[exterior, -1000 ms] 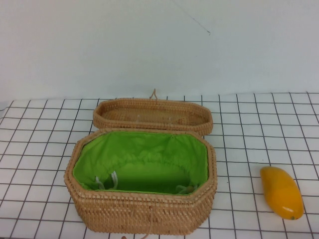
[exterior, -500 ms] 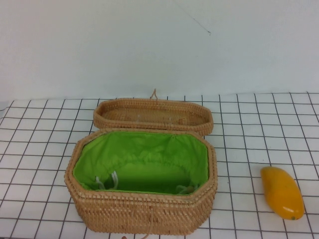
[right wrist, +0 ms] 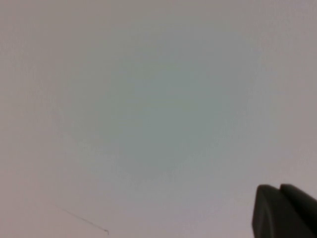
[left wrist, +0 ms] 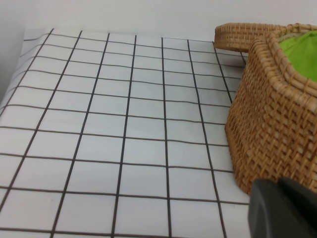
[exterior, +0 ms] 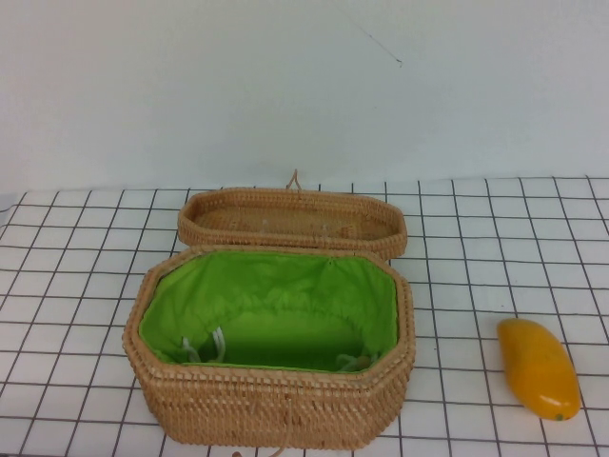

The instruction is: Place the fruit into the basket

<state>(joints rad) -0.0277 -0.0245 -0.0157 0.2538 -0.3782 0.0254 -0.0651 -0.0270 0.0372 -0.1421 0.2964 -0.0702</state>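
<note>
yellow-orange fruit [exterior: 538, 367] lies on the table right of the open basket [exterior: 269, 400], well apart; nothing done. left gripper [left wrist: 285, 208] sits beside basket, right gripper [right wrist: 285, 210] faces wall; fingers indeterminate.

**Camera setup: one raised view, two wrist views**

High view looks down from the robot's side at the gridded table [exterior: 76, 286], basket [exterior: 276, 409] central, wall [exterior: 285, 86] far. Left wrist view sits low, close to the basket's [left wrist: 267, 134] left side, sharing it and the table [left wrist: 99, 114]. Right wrist view faces only wall [right wrist: 148, 99].
</note>
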